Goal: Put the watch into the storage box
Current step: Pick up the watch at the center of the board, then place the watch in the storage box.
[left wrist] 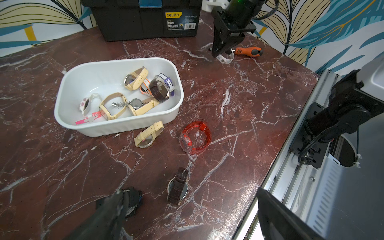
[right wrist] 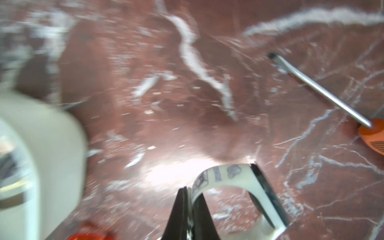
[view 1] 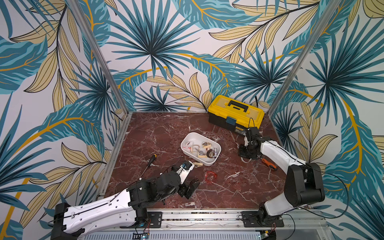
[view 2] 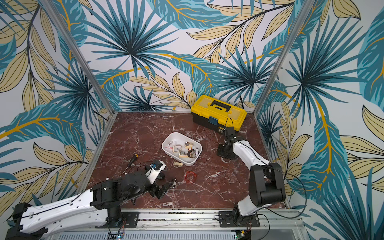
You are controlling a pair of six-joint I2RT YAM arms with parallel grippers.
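Red-brown marble, white-veined, that's the desk [view 1: 162,133], and the white storage box [left wrist: 116,127] sits mid-desk with a heap of watches in it: cream, brown, purple-and-white, pink. Over on the right, the right claw [right wrist: 189,193] is clenched tight on the strap of the white watch [right wrist: 224,172], the one with the little printed figures. That watch is outside the box, well apart from it, low at the desk just beside the orange screwdriver [left wrist: 249,51] and in front of the yellow-and-black toolbox [view 1: 234,114]. Whether it's clear of the marble, I cannot tell. The left claw [view 1: 190,188] is released, jaws spread wide, hanging low near the front edge. Between its fingers on the desk lies a brown watch [left wrist: 178,185], with a black watch [left wrist: 133,199] right at one fingertip. A cream watch [left wrist: 148,135] rests just beside the box wall, a clear red watch [left wrist: 195,137] next to it. Far left, a black-handled screwdriver [view 1: 149,163].
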